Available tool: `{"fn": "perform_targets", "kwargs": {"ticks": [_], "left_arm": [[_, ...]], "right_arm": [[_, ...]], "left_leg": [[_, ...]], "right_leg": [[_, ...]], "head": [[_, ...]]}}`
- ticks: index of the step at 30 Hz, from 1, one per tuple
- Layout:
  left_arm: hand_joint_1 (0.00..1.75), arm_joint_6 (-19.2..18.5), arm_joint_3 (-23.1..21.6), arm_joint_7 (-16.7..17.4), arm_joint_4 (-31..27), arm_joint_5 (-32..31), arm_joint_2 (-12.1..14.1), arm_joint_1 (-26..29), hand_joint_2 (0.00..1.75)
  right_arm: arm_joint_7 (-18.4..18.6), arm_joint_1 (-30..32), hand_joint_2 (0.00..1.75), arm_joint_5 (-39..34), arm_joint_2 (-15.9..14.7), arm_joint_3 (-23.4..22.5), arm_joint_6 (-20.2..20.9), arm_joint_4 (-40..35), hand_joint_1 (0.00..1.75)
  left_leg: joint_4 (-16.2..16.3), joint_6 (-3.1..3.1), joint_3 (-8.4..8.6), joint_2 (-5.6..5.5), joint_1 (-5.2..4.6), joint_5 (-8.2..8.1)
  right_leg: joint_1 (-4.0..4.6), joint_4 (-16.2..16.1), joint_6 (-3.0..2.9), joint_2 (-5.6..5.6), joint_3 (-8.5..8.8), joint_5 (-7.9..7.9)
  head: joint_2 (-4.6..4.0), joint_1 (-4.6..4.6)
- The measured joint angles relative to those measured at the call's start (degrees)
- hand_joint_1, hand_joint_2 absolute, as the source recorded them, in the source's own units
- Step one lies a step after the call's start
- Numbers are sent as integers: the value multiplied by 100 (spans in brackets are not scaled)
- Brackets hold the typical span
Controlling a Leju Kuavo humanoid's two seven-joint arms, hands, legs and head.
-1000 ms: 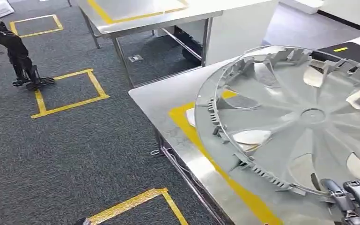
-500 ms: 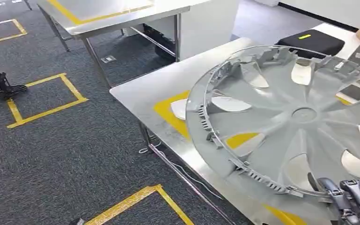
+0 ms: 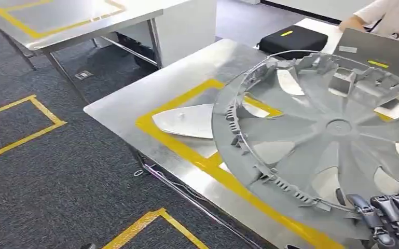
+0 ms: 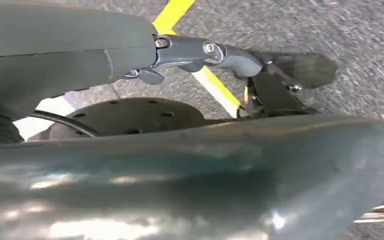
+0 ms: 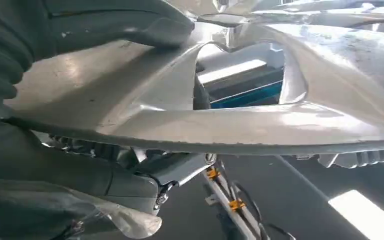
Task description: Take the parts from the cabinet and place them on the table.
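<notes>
While the hubcap is held above the desk, tilted with its ribbed back face toward the head camera, your step in hand reads as the set-down. Judgement: level the hubcap first, then lower it so the rim meets the desk flat, inside the yellow tape outline. A flat silver part already lies on the desk just beside the hubcap's near rim; keep the rim off it as you lower. Let go only once the rim bears on the desk, or the hubcap may tip or slide.

Right hand: dark fingers curl over the hubcap's lower rim, clamped on it. In the right wrist view the thumb presses one face of a spoke, so the grip pinches the rim from both sides.

Left hand: seen in the left wrist view over carpet; a dark finger extends, nothing visibly in it, but I cannot tell how far it is spread.

A person's sleeve shows beyond the desk, near a black case.
</notes>
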Motion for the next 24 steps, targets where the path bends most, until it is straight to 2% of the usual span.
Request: {"fn": "perform_targets", "kwargs": {"ticks": [3, 4, 5, 6, 8, 9, 10, 11, 12, 13, 14, 15, 16, 18, 19, 20, 21, 22, 23, 24], "left_arm": [[0, -66, -15, 138, 0, -15, 2, -10, 0], [0, -92, -22, 182, 0, -39, -15, -13, 0], [0, -103, -26, 229, 0, -50, -28, -25, 0], [0, -107, -31, 269, 0, -57, -26, -20, 0], [0, -107, -40, 348, 0, -66, -26, 1, 0], [0, -107, -57, 402, 0, -72, -31, 8, 0], [0, -105, -70, 442, 0, -90, -35, 18, 0], [0, -105, -83, 477, 0, -116, -42, 17, 0], [0, -103, -103, 490, 0, -118, -46, 13, 0], [0, -103, -120, 496, 0, -118, -50, 7, 0], [0, -99, -138, 510, 0, -118, -50, 4, 0], [0, -79, -155, 510, 0, -118, -35, 5, 0], [0, -64, -162, 510, 0, -118, -33, 6, 0], [0, -37, -166, 499, 0, -118, -26, -2, 0], [0, -27, -166, 468, 0, -114, -17, -13, 0], [0, -20, -168, 435, 0, -105, 0, -27, 0], [0, -20, -166, 416, 0, -92, 11, -26, 0], [0, -18, -168, 402, 0, -63, 9, -20, 0], [0, -7, -168, 374, 0, -48, 13, -12, 0], [0, -5, -168, 361, 0, -46, 13, -3, 0]], "right_arm": [[15, -4, 175, 0, 0, 4, 0, 2, 175], [22, -7, 175, 2, -2, 4, 0, 7, 175], [26, -3, 175, 0, -9, 4, 0, 15, 175], [31, -40, 175, 0, -22, 11, 0, 22, 175], [44, -89, 175, 0, -44, 42, 0, 48, 175], [48, -87, 175, 0, -55, 50, 0, 59, 175], [50, -88, 175, 0, -66, 55, 0, 74, 175], [59, -88, 175, 2, -79, 59, 0, 94, 175], [68, -87, 175, 2, -96, 70, 0, 105, 175], [72, -88, 175, 2, -103, 83, 0, 109, 175], [79, -98, 175, 2, -116, 94, 0, 109, 175], [81, -132, 175, 2, -118, 101, 0, 122, 175], [81, -144, 175, 0, -118, 118, 0, 125, 175], [81, -125, 175, 2, -129, 131, 0, 129, 175], [81, -126, 175, 0, -131, 136, 0, 129, 175], [79, -119, 175, 0, -131, 138, 0, 129, 175], [79, -132, 175, 0, -131, 142, 0, 131, 175], [68, -141, 175, 4, -131, 142, 0, 133, 175], [66, -140, 175, 2, -131, 142, 0, 136, 175], [64, -139, 175, 2, -131, 142, 0, 142, 175]], "left_leg": [[-16, 87, -42, 131, -50, -3], [-99, 162, -37, 215, -11, 56], [-115, 202, -27, 284, -17, 78], [-118, 240, -49, 327, -24, 89], [-117, 254, -71, 469, -55, 89], [-112, 256, -84, 532, -65, 90], [-111, 256, -86, 599, -70, 90], [-111, 255, -84, 656, -70, 90], [-107, 253, -82, 709, -70, 89], [-102, 245, -76, 747, -70, 83], [-90, 224, -68, 788, -75, 74], [-68, 188, -75, 824, -123, 56], [-58, 156, -84, 861, -125, 65], [-71, 111, -71, 952, -111, 85], [-64, 77, -58, 991, -108, 65], [12, 17, -79, 811, -83, -29], [240, -4, -168, 616, -78, -217], [646, -17, -326, 531, -67, -455], [1166, -27, -543, 511, -58, -695], [1546, -30, -704, 509, -58, -828]], "right_leg": [[-66, -31, 133, 136, -98, 83], [-64, -24, 175, 176, -185, 81], [-56, 82, 175, -45, -236, -24], [-46, 383, 179, -219, -376, -234], [-48, 1261, 205, -352, -762, -658], [-49, 1602, 217, -365, -908, -774], [-48, 1689, 221, -372, -931, -747], [-48, 1503, 223, -380, -798, -599], [-48, 1077, 217, -410, -549, -373], [-47, 546, 203, -495, -244, -152], [-43, 54, 192, -685, 37, -52], [22, -85, 171, -839, 101, -149], [12, -76, 108, -743, 111, -111], [35, -66, 66, -654, 45, -98], [21, -97, 29, -608, 27, -76], [-15, -119, -10, -567, 89, -50], [-25, -117, -38, -532, 90, -35], [-25, -117, -51, -488, 86, -33], [-21, -116, -58, -430, 80, -31], [-15, -111, -64, -373, 77, -27]], "head": [[0, -6], [0, 0], [0, 4], [0, 29], [0, 29], [0, 33], [0, 33], [0, 31], [0, 33], [0, 33], [0, 33], [0, 40], [0, 13], [0, 24], [0, 31], [0, 20], [0, -4], [0, -17], [0, -17], [0, -17]]}}
